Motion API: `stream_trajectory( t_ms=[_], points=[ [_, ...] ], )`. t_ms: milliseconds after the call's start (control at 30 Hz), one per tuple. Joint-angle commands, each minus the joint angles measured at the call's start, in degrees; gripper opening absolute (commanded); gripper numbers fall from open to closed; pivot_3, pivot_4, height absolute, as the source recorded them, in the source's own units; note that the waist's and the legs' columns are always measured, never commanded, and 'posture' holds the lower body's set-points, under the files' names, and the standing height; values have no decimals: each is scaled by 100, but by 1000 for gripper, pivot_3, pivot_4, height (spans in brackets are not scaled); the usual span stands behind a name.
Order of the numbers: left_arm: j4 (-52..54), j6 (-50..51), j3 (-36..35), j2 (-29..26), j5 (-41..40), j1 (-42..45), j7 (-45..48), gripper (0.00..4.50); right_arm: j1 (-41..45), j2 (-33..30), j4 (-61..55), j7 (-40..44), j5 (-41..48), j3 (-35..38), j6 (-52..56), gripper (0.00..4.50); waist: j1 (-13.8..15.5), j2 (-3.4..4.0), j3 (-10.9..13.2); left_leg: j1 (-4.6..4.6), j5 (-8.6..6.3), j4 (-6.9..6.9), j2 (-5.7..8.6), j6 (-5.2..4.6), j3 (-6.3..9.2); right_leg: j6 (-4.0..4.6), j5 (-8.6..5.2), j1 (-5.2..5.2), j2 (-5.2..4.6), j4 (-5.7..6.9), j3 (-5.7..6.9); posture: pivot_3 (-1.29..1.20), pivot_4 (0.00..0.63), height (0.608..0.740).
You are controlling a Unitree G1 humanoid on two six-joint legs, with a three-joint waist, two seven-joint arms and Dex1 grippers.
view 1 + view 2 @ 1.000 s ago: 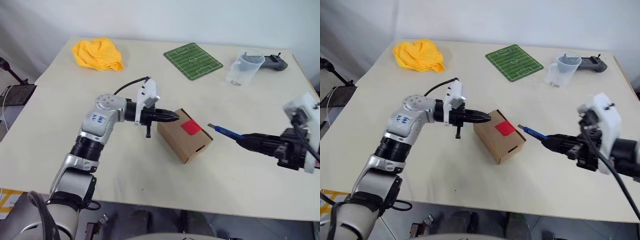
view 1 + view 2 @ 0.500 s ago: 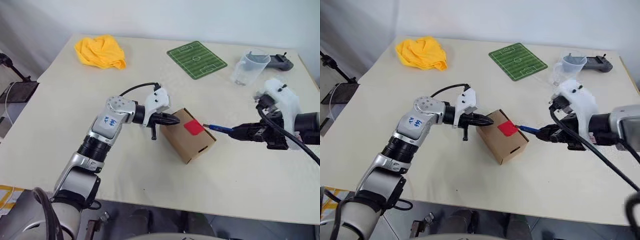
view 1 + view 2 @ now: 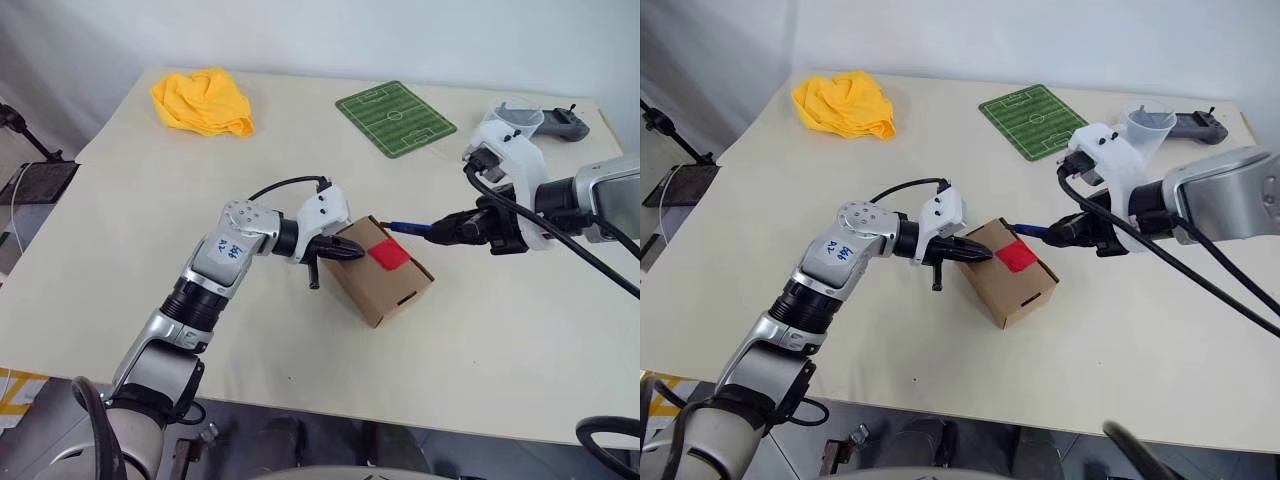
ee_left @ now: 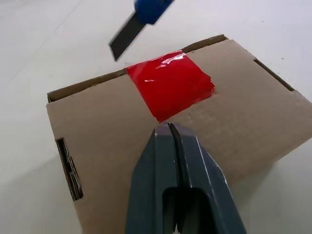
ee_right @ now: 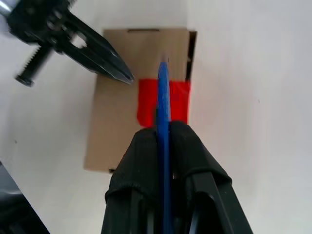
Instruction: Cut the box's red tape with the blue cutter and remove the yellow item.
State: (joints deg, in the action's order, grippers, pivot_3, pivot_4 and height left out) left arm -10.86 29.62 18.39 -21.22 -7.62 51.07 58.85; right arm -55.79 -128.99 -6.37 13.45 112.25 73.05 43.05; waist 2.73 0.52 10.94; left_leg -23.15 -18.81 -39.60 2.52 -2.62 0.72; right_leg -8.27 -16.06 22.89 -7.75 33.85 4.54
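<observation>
The brown box point(image 3: 386, 285) lies closed in the middle of the table, with the red tape point(image 3: 388, 254) on its top at the far edge. My left gripper point(image 3: 352, 252) is shut and empty, its tips resting on the box top point(image 4: 234, 122) just short of the red tape point(image 4: 170, 85). My right gripper point(image 3: 455, 226) is shut on the blue cutter point(image 3: 410, 227), reaching in from the right. The blade point(image 4: 126, 41) hovers just above the box's far edge beside the tape. In the right wrist view the cutter point(image 5: 162, 97) lines up over the tape point(image 5: 146, 102). The yellow item is hidden.
A yellow cloth heap point(image 3: 202, 100) lies at the table's far left. A green soccer-field mat point(image 3: 395, 118) sits at the far middle. A clear measuring cup point(image 3: 512, 116) and a black controller point(image 3: 565, 122) stand at the far right, behind my right arm.
My right gripper has carried the blue cutter leftward from the table's right side to the box's far edge. My left gripper has come down onto the box top.
</observation>
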Motion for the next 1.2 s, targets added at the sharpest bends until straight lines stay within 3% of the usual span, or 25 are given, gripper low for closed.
stream_trajectory(
  t_ms=[33,1200],
  points=[
    [173,105,49,1,57,-49,-52,0,-124,-1,24,-287,75,403,-170,110,-8,0,0,0,0,-7,0,0,-1,-2,1,0,1,4,-3,0,150,740],
    [272,438,41,-7,81,-47,-242,0,-1354,-1,-423,-999,75,627,-1177,110,-140,-2,-1,16,-2,-42,-6,-14,-47,-28,15,0,15,24,-80,0,150,740]
  ],
)
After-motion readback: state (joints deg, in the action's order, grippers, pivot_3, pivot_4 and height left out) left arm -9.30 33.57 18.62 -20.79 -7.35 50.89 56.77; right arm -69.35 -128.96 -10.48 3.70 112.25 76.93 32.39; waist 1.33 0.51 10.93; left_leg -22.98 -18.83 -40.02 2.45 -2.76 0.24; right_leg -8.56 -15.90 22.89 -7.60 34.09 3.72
